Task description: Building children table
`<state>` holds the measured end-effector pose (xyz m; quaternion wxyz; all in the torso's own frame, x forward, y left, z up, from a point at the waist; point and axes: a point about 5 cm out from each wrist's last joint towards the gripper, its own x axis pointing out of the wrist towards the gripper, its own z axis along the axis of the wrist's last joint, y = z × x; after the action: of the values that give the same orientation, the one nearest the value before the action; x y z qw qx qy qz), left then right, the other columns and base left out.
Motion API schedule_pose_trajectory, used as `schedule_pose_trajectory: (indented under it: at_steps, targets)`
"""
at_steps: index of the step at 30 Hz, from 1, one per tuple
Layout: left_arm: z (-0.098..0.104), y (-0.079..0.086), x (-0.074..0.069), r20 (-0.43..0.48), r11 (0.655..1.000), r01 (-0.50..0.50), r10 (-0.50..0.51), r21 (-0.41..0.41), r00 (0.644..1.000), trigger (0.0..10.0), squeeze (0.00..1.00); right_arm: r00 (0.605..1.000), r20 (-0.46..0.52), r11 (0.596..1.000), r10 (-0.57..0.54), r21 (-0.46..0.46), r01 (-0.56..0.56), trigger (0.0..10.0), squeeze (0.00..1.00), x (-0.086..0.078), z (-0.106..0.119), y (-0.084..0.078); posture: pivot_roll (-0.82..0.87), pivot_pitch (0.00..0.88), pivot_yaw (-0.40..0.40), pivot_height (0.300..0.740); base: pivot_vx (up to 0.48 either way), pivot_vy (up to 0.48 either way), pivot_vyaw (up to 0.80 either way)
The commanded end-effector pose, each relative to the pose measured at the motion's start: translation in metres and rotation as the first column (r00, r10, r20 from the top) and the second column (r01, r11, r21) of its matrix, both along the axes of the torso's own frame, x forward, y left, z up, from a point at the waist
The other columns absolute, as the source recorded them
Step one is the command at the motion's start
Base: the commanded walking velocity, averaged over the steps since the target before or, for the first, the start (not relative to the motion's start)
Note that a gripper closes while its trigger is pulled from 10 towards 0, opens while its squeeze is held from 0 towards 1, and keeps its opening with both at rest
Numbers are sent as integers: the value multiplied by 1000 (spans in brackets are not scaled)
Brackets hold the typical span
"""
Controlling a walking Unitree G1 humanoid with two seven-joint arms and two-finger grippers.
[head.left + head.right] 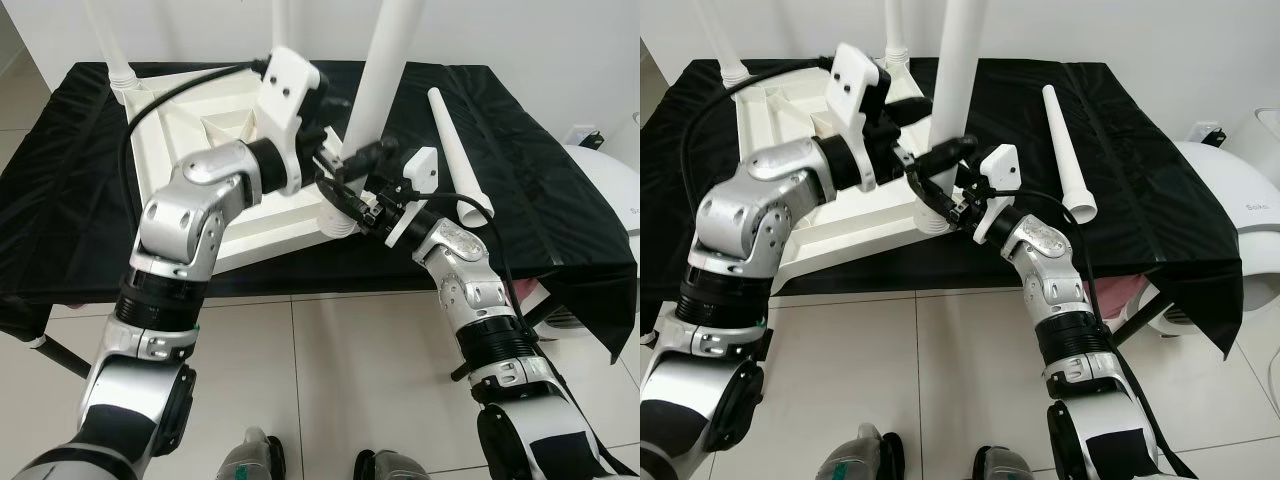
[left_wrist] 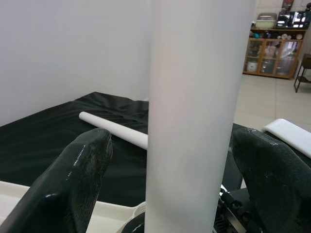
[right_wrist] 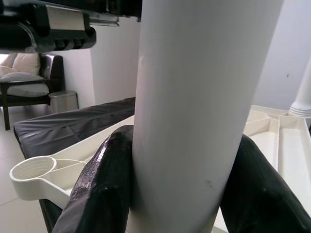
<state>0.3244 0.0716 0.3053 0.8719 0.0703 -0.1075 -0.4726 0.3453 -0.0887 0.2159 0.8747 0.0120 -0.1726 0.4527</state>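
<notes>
Smooth white tapered table leg (image 1: 958, 80), upright, right gripper (image 1: 940, 195) jaws clamped on it, left gripper (image 1: 908, 130) jaws open around it.

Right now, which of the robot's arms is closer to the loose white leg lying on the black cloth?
The right. Its gripper clamps the upright leg just beside the loose leg; the left gripper reaches in from farther off.

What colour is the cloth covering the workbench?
Black: the cloth is plain black, clearest in the left eye view.
</notes>
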Motion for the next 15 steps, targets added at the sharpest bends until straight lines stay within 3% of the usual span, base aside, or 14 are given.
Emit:
schedule_pose_trajectory:
  at_steps: [1,15]
  targets:
    - [2,0,2,-2,1000,6,-6,15,1000,10000,0,1000,6,1000,5,-16,-5,10000,0,-1,0,-2,-69,45,-7,740,0,0,0]
    - [23,11,16,-13,997,-44,44,58,999,10000,0,1000,2,998,11,-66,-10,10000,0,-3,-6,-7,-69,61,0,740,0,0,0]
